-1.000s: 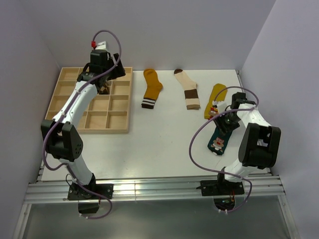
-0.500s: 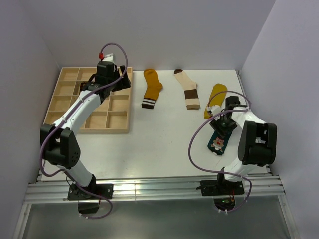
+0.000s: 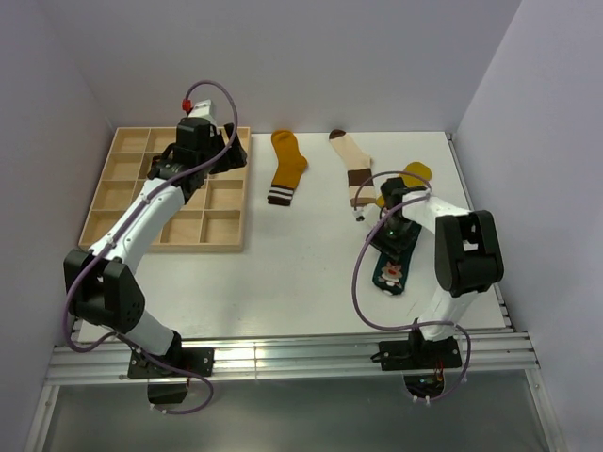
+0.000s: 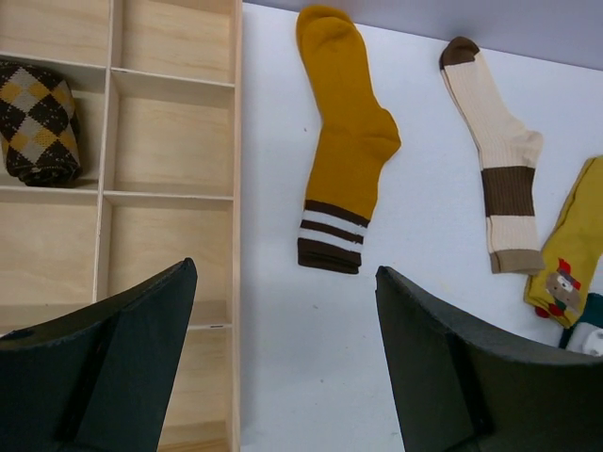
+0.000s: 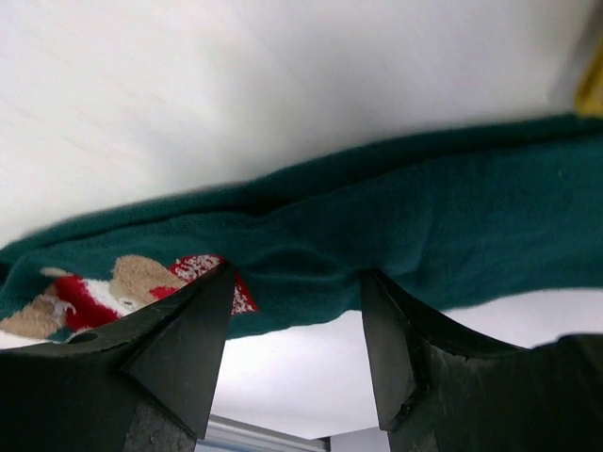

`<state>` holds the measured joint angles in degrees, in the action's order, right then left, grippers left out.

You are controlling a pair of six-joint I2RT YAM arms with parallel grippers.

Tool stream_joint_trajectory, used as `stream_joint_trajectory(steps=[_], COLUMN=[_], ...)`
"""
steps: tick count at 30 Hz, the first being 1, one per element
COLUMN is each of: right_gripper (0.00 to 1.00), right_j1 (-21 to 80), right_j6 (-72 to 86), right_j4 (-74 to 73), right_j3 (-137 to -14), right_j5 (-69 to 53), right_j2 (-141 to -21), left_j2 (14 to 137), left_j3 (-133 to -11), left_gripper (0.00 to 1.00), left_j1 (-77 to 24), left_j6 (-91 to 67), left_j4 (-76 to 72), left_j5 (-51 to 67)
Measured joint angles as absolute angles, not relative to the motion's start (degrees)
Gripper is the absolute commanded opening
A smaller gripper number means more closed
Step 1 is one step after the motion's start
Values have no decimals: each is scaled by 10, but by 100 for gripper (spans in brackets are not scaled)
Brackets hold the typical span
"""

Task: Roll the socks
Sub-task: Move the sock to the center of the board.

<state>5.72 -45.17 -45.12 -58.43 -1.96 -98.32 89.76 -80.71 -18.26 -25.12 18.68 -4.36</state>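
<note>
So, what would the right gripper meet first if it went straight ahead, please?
The right gripper would most likely meet the teal sock, lying across the gap between its open jaws.

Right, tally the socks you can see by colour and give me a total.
Mustard sock: 1
Cream sock with brown bands: 1
Yellow sock: 1
Dark green sock: 1
Rolled argyle sock, in the tray: 1
Total: 5 in view

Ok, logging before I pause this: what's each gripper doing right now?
Left gripper: open, holding nothing.
Right gripper: open, fingertips straddling the teal sock, not clamped on it.
</note>
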Motion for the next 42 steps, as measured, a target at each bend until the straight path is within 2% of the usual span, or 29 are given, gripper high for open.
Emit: stream_joint_trajectory(steps=[12, 18, 26, 32, 38, 42], right_gripper=[64, 64, 64, 64, 63, 63], right_j1=[234, 272, 345, 395, 385, 380], right_j6=[-375, -365, -377, -421, -498, -544], right_j4=[-544, -567, -569, -539, -526, -536], right_j3=[-771, -878, -866, -765, -677, -675], right_j5=[-98, -112, -92, -72, -60, -51], right_j2=[-1115, -1189, -1187, -1122, -1060, -1059], left_j2=[867, 864, 856, 832, 799, 795], left_j3=[-785, -776, -770, -768, -748, -748], left_gripper=[82, 82, 82, 82, 82, 82], left_j1=[-193, -201, -208, -208, -209, -213], left_j6=[-253, -254, -254, -254, -267, -273], left_j4=[182, 184, 188, 196, 196, 196], left_j5=[-17, -13, -15, -20, -24, -28])
